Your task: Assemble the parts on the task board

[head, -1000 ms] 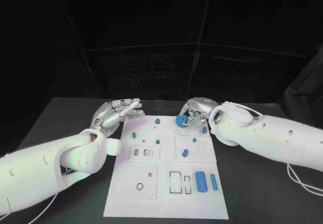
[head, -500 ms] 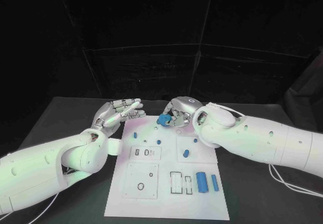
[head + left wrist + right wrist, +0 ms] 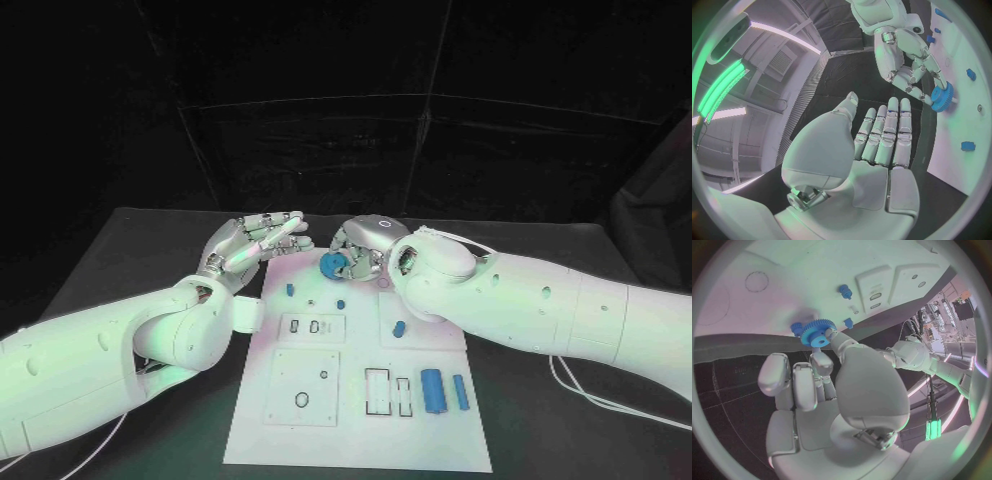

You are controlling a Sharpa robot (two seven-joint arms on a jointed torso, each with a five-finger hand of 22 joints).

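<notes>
Black table (image 3: 130, 250) under dark drape backdrop (image 3: 433, 150), folds and seams visible. Ceiling with long light strips (image 3: 786, 35), one glowing green (image 3: 720, 87). Cluttered shelving (image 3: 942, 320) at room edge.

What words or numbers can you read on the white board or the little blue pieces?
None can be read.
The flat white task board shows only outlines and holes, no writing.
The round blue toothed gear held by the silver right hand carries no label.
The silver left hand shows no marks.
</notes>
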